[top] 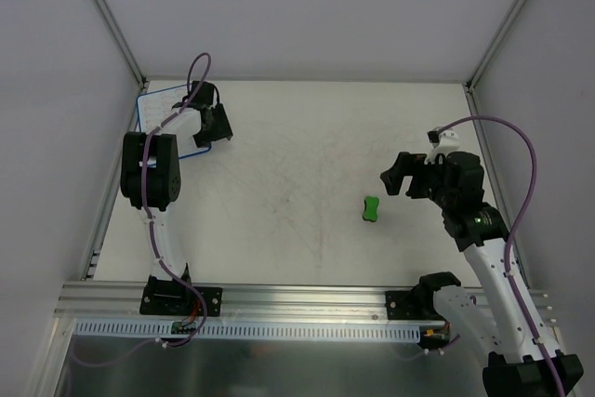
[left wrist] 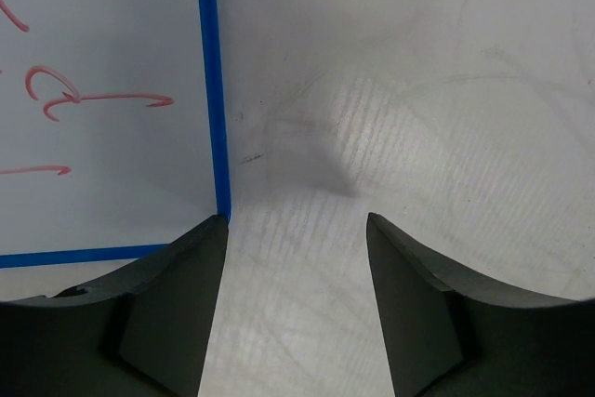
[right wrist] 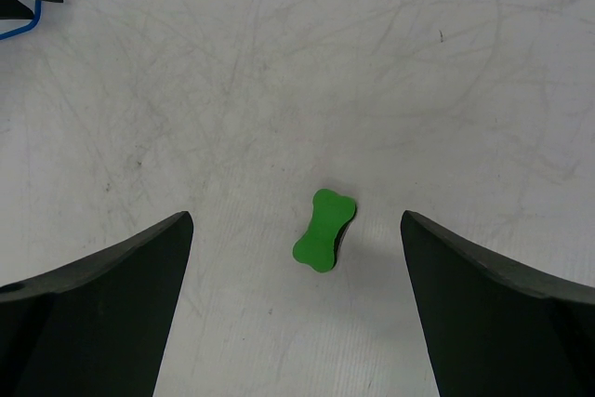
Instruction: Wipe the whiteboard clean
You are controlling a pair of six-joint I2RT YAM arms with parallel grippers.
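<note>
The whiteboard (top: pixel 156 107) lies in the far left corner of the desk (top: pixel 297 137), red marks unwiped. The left pincer (left wrist: pixel 296 220), part open and empty, sits at one board corner, perhaps touching the blue rim. The right pincer (right wrist: pixel 297 218), wide open and empty, hangs high to the right of the green eraser (right wrist: pixel 323 230): descend toward it and pinch its waist. Bare desk lies between eraser and board.

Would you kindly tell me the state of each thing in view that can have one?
whiteboard: lying flat, red marks unerased.
green eraser: lying loose, not held.
left tool: open, empty, at the whiteboard's corner.
right tool: open wide, empty, facing the green eraser.
</note>
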